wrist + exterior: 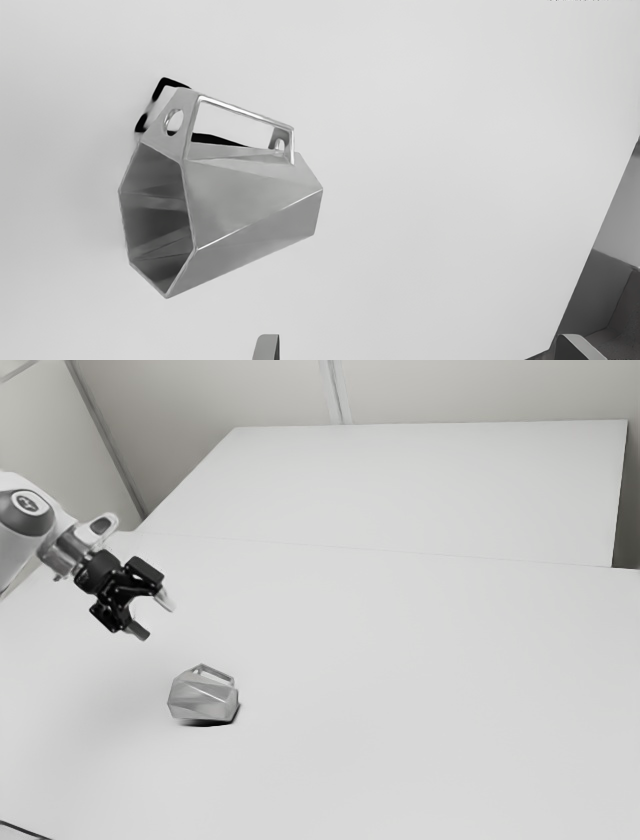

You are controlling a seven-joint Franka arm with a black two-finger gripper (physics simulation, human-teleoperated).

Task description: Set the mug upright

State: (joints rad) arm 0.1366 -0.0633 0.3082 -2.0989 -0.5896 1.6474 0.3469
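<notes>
My gripper (154, 618) hangs above the table in the exterior view, up and to the left of the mug, with its fingers spread and nothing between them. A grey faceted mug (203, 698) lies on its side on the table, its handle on the upper side. In the wrist view the mug (250, 200) shows its dark open mouth at one end and its narrower base at the other. The gripper (419, 347) has its two fingertips wide apart there, not touching the mug.
The white table (420, 690) stretches around the mug, and one edge of it crosses the wrist view. Behind it stands another white surface (430, 480) near the wall. A dark cable (22, 829) lies at the exterior view's lower left corner.
</notes>
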